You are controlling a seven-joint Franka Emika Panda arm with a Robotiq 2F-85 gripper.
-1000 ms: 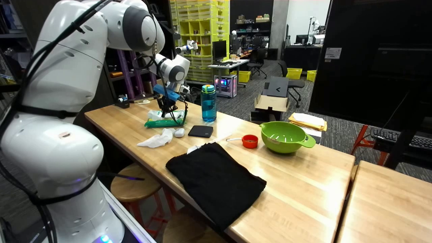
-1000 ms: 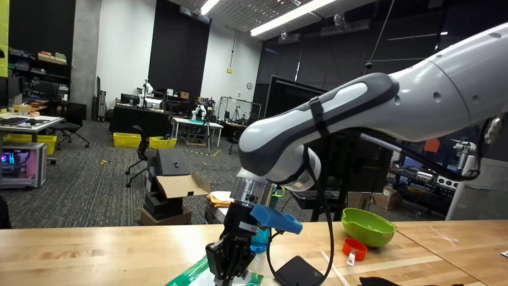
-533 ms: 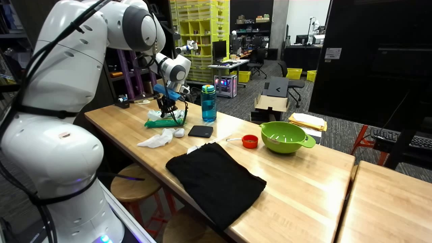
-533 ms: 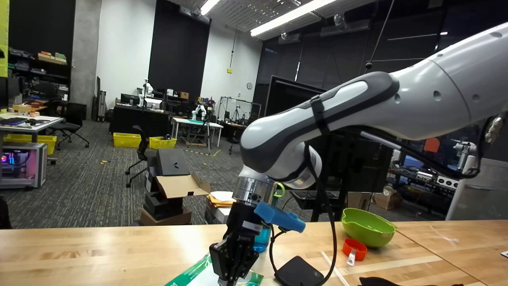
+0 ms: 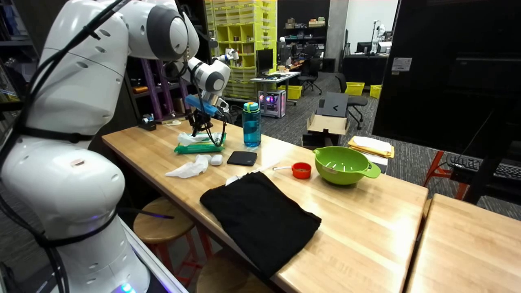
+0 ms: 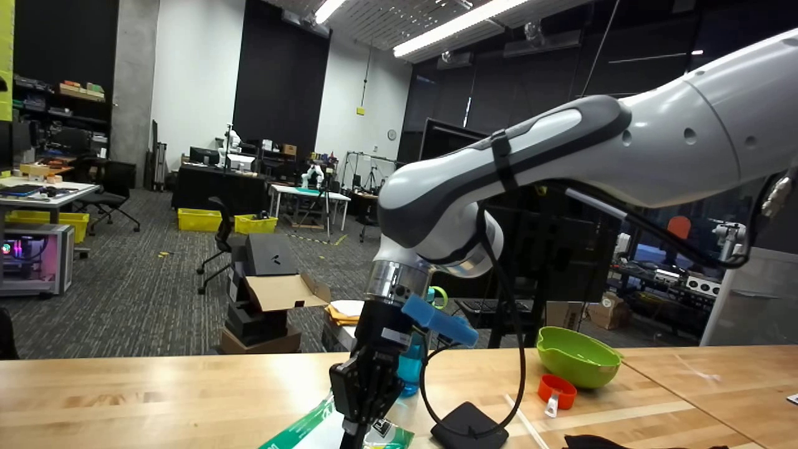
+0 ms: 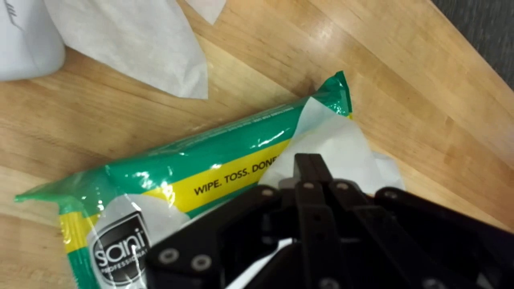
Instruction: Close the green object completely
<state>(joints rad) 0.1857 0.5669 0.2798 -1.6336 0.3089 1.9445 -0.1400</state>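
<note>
The green object is a soft green, yellow and white pack of wipes point(image 7: 217, 148), lying flat on the table. It also shows in both exterior views point(image 5: 198, 149) point(image 6: 303, 430). A white wipe point(image 7: 341, 144) lies over the pack's right end in the wrist view. My gripper point(image 7: 312, 166) is over the pack, its two fingertips pressed together with nothing seen between them. It points down above the pack in both exterior views point(image 5: 194, 133) point(image 6: 352, 436). The gripper hides the middle of the pack's top, so I cannot tell how its opening stands. Whether the fingertips touch the wipe is unclear.
A loose white wipe point(image 5: 191, 167), a small white case point(image 5: 216, 160) and a black flat item point(image 5: 241, 158) lie near the pack. A teal bottle point(image 5: 252, 126) stands behind. A red cup point(image 5: 301, 171), lime-green bowl point(image 5: 342, 165) and black cloth point(image 5: 260, 219) are farther along.
My gripper has risen slightly and tilted over the pack, with its fingers shifting a little up in an exterior view. The pack has not visibly moved.
</note>
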